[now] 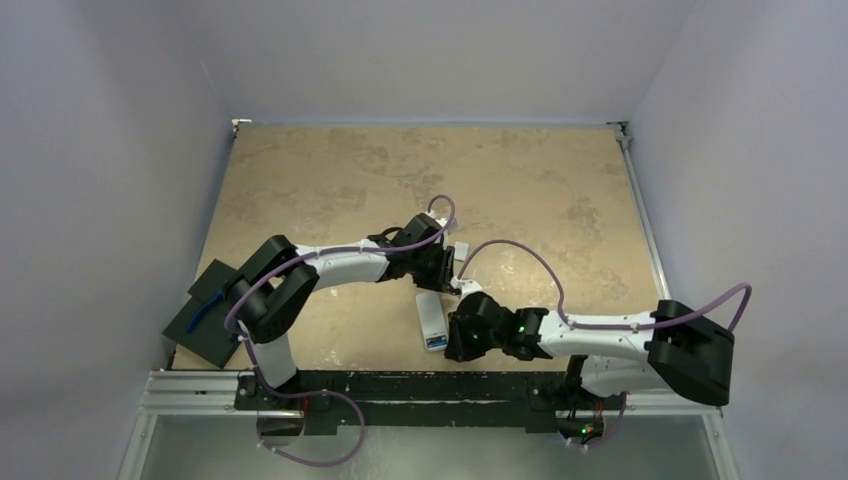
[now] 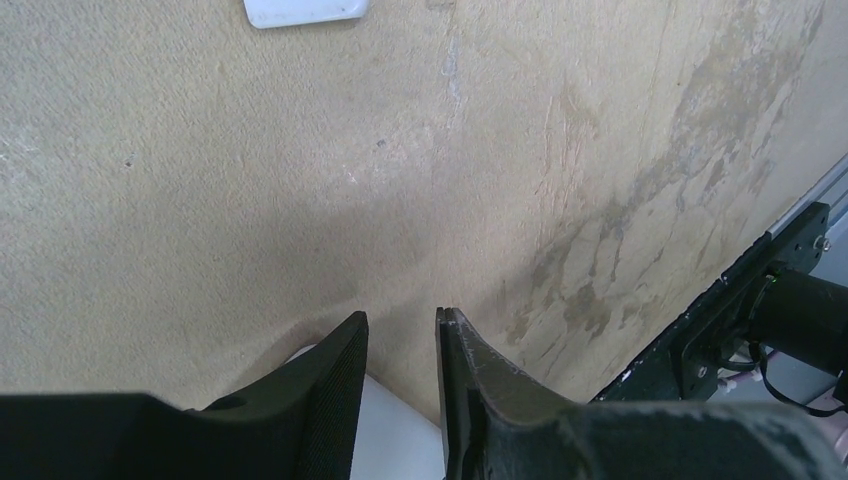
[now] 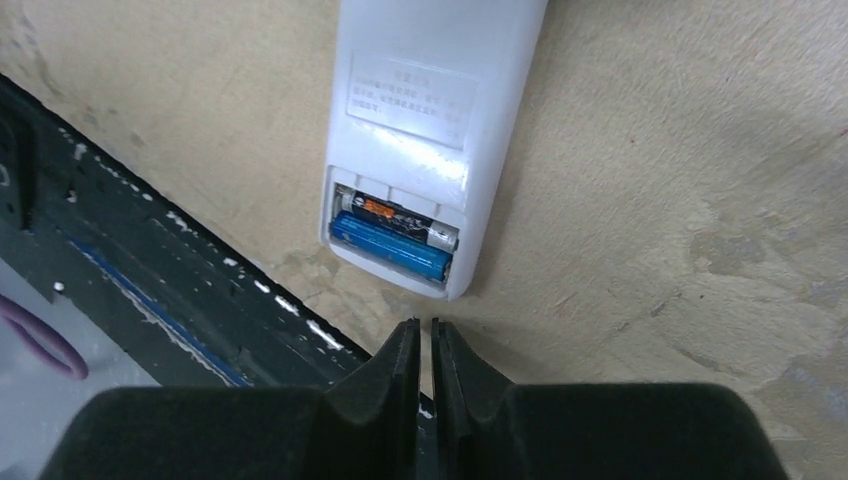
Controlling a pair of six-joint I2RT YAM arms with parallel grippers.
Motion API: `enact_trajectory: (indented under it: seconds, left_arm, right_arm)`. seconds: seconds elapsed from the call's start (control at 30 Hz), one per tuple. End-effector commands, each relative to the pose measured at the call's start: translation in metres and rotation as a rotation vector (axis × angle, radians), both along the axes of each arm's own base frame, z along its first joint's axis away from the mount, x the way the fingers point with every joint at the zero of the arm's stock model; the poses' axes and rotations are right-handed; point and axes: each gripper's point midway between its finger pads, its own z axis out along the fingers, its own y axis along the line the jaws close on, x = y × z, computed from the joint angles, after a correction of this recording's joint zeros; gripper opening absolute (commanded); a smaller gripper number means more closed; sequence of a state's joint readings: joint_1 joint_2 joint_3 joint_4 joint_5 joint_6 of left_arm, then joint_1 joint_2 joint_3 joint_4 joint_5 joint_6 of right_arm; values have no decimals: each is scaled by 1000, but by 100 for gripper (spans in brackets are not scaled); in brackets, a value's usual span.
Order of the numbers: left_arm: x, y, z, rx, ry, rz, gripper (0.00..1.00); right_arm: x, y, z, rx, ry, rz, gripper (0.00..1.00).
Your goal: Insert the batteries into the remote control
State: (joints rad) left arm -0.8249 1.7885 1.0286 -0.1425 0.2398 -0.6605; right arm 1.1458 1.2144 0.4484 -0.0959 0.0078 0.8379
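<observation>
The remote control (image 3: 430, 130), batteries (image 3: 392, 245) seated, is laid back-up by the bench (image 3: 650, 150)'s near edge. It is judged light and slick, best pinched across its sides. The right tool (image 3: 421, 335) is pressed together, the left tool (image 2: 402, 325) slightly spread.

Even soft overhead light, faint shadows, slightly blurred wrist foregrounds

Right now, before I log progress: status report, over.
Right gripper shut, empty, just short of remote. Left gripper open, nothing gripped. Both batteries in the remote, uncovered. Nothing blocking.
</observation>
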Motion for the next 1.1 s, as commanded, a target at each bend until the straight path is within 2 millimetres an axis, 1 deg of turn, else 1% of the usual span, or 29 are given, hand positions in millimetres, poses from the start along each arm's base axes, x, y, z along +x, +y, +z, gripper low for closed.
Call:
enact_trajectory:
  seconds: [0.0, 0.1, 0.4, 0.53, 0.73, 0.9, 1.07]
  left_arm:
    - [3, 3, -2, 14, -12, 3, 30]
    - [2, 10, -6, 41, -13, 11, 30]
    - [-3, 27, -15, 101, -19, 29, 29]
    - [-3, 34, -12, 120, -35, 38, 29]
    - [-2, 40, -4, 125, -57, 49, 29]
    - [-1, 45, 2, 137, -80, 59, 29]
    - [2, 49, 12, 140, -107, 69, 30]
  right_arm:
    - [9, 15, 10, 27, -33, -9, 16]
    - [13, 13, 9, 7, -42, -25, 16]
    - [30, -3, 8, -89, -101, -112, 18]
    - [34, -4, 12, -104, -113, -125, 18]
    - [36, -9, 20, -142, -132, -119, 20]
    - [44, -15, 35, -171, -184, -116, 27]
    - [61, -19, 64, -205, -281, -126, 38]
